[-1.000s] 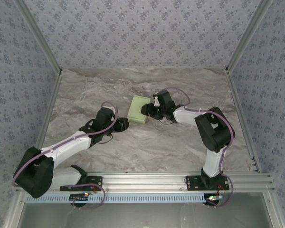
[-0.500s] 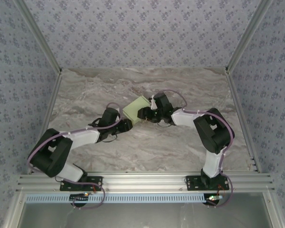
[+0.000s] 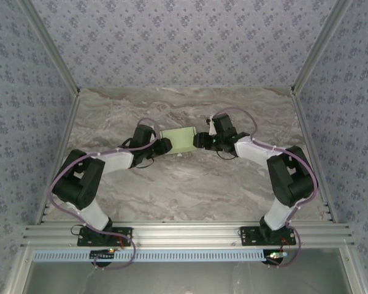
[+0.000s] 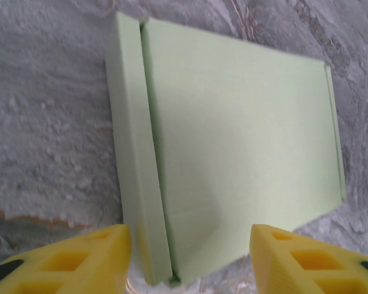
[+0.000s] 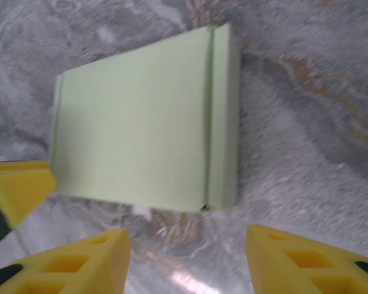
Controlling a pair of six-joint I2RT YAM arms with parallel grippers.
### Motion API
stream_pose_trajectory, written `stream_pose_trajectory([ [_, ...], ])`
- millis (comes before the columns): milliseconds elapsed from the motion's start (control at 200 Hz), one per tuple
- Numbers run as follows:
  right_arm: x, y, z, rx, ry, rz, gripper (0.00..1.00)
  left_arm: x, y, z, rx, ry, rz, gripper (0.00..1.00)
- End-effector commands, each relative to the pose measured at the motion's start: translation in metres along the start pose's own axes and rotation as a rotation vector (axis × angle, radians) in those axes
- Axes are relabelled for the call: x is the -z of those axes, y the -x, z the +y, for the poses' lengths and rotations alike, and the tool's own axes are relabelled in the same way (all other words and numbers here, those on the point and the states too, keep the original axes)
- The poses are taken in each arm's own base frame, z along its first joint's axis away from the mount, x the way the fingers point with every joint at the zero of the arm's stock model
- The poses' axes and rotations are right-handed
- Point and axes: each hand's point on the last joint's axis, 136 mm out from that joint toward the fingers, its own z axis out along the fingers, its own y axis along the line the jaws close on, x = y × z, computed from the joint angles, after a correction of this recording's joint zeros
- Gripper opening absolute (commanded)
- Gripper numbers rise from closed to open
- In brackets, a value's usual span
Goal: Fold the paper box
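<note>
The paper box is a closed, pale green, flat rectangular box lying on the marble table between the two arms. My left gripper is at its left end, open. In the left wrist view the box reaches with its near end into the gap of the left gripper, and both yellow fingers stand beside it. My right gripper is just off the right end, open. In the right wrist view the box lies ahead of the right gripper, with bare marble between the fingers.
Patterned walls close the table in at the back and both sides. An aluminium rail runs along the near edge by the arm bases. A yellow finger of the left gripper shows at the box's far end in the right wrist view.
The box has turned from a slant to lying straight across. My left arm has reached forward to its left end. My right gripper has backed off to the right, away from the box.
</note>
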Motion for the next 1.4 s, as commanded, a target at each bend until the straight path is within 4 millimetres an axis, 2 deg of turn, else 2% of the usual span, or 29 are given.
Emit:
stream_pose_trajectory([
  [0, -0.01, 0.003, -0.013, 0.052, -0.067, 0.03, 0.55, -0.006, 0.009, -0.002, -0.042, 0.01, 0.014, 0.53],
  [170, -0.03, 0.006, -0.022, 0.038, -0.061, 0.063, 0.54, -0.019, 0.014, -0.002, -0.067, 0.023, 0.036, 0.53],
  [325, -0.037, 0.013, -0.021, 0.028, -0.034, 0.06, 0.51, -0.028, 0.02, -0.006, -0.073, 0.017, 0.046, 0.51],
  [395, -0.039, 0.012, -0.026, 0.023, -0.041, 0.065, 0.49, -0.033, 0.023, -0.008, -0.075, 0.018, 0.05, 0.5],
  [410, -0.038, 0.024, -0.021, 0.029, -0.03, 0.043, 0.48, -0.034, 0.025, -0.009, -0.075, 0.017, 0.049, 0.5],
  [480, -0.038, 0.033, -0.023, 0.022, -0.032, 0.034, 0.46, -0.038, 0.03, -0.012, -0.079, 0.015, 0.048, 0.49],
  [740, -0.046, 0.055, -0.037, -0.012, -0.021, 0.024, 0.37, -0.057, 0.049, -0.017, -0.073, 0.021, 0.033, 0.48],
  [959, -0.045, 0.07, -0.044, -0.008, -0.033, 0.02, 0.38, -0.058, 0.061, -0.021, -0.08, 0.031, 0.011, 0.48],
  [1054, -0.033, 0.078, -0.046, 0.008, -0.051, 0.004, 0.43, -0.051, 0.066, -0.023, -0.075, 0.031, -0.007, 0.52],
  [1144, -0.012, 0.087, -0.045, 0.038, -0.073, -0.027, 0.49, -0.036, 0.076, -0.032, -0.092, 0.018, -0.048, 0.54],
  [1264, 0.029, 0.097, -0.038, 0.129, -0.134, -0.09, 0.54, -0.005, 0.089, -0.04, -0.152, 0.035, -0.118, 0.56],
  [1394, 0.085, 0.098, -0.037, 0.263, -0.291, -0.196, 0.57, 0.044, 0.101, -0.037, -0.229, 0.095, -0.247, 0.59],
])
